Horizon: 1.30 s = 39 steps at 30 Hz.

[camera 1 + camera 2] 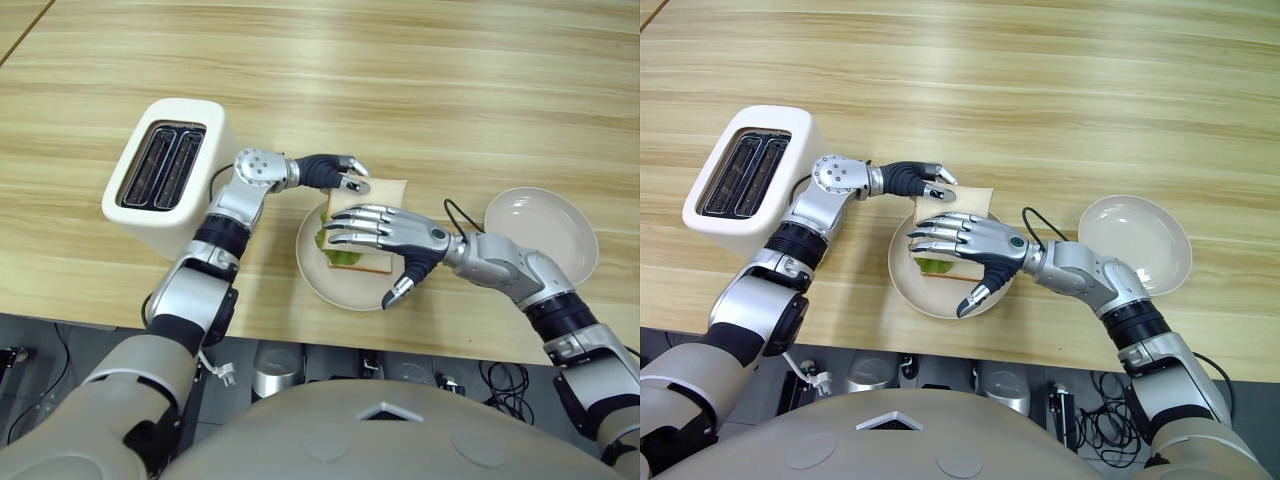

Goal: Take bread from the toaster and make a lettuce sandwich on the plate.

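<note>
The toaster (170, 175) stands at our left with both slots empty, so we judge the bread fetched. On the plate (312, 275) before us lies the sandwich (385, 195), seemingly assembled, its longer axis running away from us. Our right hand (385, 232) spreads flat over it, holding nothing. Our left hand (335, 172) meets its far-left corner; whether it grips, we cannot tell. Lettuce (340, 257) peeks out leftward. More handling seems left.
</note>
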Tool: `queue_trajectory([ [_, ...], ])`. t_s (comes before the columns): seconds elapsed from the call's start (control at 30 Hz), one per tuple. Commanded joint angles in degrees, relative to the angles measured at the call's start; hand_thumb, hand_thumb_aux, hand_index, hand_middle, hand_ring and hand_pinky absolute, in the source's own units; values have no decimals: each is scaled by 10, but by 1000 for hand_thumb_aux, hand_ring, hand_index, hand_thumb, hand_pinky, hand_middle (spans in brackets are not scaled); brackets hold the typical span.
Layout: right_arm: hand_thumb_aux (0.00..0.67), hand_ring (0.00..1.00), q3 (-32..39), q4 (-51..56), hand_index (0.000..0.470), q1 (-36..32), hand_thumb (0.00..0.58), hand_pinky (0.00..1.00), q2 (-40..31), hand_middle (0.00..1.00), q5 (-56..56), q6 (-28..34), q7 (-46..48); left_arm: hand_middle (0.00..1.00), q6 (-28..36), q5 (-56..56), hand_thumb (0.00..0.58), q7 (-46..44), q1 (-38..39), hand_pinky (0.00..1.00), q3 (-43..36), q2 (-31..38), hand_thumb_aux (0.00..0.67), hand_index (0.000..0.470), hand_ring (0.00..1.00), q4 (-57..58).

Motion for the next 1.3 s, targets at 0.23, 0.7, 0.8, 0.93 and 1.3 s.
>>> queue_trajectory([
  [0.23, 0, 0, -1, 31, 0, 4, 0, 0, -15, 0, 15, 51, 67, 1000, -45, 53, 580, 35, -5, 1000, -26, -4, 670, 460, 1000, 42],
  [0.7, 0, 0, 24, 39, 0, 24, 0, 0, -32, 0, 53, 125, 191, 1000, -63, 95, 580, 63, -11, 1000, -42, -1, 670, 460, 1000, 66],
  [0.8, 0, 0, 28, 28, 0, 33, 0, 0, -34, 0, 64, 149, 215, 1000, -68, 106, 580, 72, -14, 1000, -46, 1, 670, 460, 1000, 70],
  [0.93, 0, 0, 28, 20, 0, 37, 0, 0, -31, 0, 60, 162, 219, 1000, -75, 121, 304, 105, -21, 1000, -48, 2, 208, 143, 1000, 72],
  [1.3, 0, 0, 31, 18, 0, 28, 0, 0, -26, 0, 38, 170, 203, 0, -75, 163, 0, 313, -59, 0, -24, 5, 0, 0, 0, 75],
])
